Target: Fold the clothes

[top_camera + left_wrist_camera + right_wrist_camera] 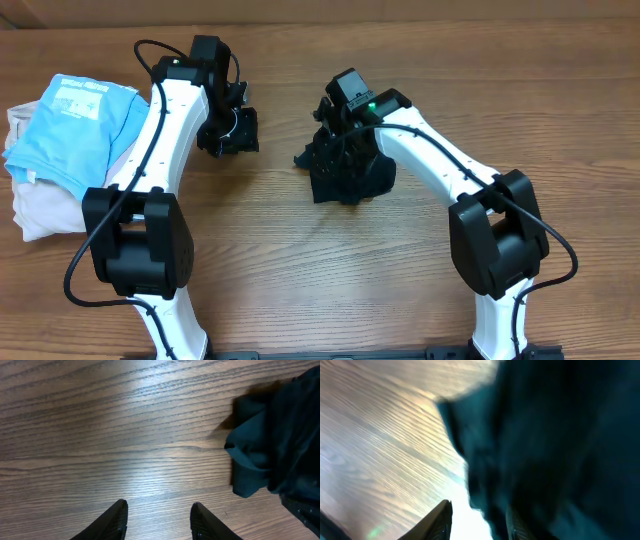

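No words, numbers or brand marks can be read in any of the views. The only print is a white patch (pixel 86 100) on the light blue shirt (pixel 70 145) at the left of the counter (pixel 300 270), its lettering too small and blurred to make out.

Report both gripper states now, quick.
Left gripper: open, holding nothing.
Right gripper: jaws apart; black garment lies against one side, apparently not clamped.

Table (pixel 300 262) grained wood, slight sheen; clothes (pixel 352 180) soft matt cloth.
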Tool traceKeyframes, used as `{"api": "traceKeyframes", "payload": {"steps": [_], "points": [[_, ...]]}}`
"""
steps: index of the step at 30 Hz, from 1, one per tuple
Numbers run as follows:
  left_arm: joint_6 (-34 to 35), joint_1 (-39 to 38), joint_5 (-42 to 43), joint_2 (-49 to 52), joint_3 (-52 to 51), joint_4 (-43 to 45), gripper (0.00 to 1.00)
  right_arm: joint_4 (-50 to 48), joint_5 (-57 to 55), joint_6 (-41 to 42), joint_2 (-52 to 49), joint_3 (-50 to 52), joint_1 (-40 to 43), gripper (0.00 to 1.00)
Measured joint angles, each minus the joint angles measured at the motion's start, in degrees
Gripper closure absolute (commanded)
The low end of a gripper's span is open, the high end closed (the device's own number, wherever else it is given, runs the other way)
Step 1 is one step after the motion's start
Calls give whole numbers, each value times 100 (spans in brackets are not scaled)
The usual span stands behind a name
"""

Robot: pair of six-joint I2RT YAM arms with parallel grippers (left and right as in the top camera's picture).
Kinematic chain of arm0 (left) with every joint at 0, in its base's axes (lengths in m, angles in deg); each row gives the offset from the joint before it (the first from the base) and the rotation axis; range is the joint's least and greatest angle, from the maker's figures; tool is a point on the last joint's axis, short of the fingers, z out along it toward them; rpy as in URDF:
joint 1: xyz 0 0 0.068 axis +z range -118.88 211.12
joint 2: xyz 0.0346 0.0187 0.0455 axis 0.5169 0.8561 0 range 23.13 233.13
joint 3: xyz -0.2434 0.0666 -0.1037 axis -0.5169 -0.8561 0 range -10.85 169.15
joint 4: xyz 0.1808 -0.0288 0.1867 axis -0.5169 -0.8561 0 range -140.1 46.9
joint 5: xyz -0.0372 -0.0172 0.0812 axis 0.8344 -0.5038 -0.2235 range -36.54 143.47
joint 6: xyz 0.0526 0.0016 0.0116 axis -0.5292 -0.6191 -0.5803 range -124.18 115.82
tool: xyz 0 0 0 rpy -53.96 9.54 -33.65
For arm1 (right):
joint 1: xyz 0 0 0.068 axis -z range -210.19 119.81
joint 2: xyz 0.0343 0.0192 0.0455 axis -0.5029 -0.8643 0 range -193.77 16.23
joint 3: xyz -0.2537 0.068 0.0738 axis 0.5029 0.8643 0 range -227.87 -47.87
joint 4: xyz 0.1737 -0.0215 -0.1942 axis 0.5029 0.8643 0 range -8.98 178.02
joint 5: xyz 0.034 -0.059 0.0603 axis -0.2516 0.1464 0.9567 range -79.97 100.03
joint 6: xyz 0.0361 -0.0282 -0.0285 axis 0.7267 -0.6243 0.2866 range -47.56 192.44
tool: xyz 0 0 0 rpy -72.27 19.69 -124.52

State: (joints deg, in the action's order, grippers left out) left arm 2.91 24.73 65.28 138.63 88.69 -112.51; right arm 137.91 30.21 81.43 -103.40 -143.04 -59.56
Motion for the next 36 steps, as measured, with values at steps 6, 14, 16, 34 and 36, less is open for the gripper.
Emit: {"api": "traceKeyframes", "payload": {"steps": [6,14,16,34,36], "points": [[0,-70,22,0,0,284,54,610,-374,-74,221,-129,247,57],[-50,-645,361,0,7,1547,51,695,-673,-116,951,-313,415,57],[-90,-824,367,0,7,1856,49,704,-695,-114,940,-306,415,57],[-111,-1327,625,140,26,3130,43,553,-542,-68,323,398,302,57],[-109,-1335,627,306,26,3126,42,533,-389,-114,323,415,238,55]]}}
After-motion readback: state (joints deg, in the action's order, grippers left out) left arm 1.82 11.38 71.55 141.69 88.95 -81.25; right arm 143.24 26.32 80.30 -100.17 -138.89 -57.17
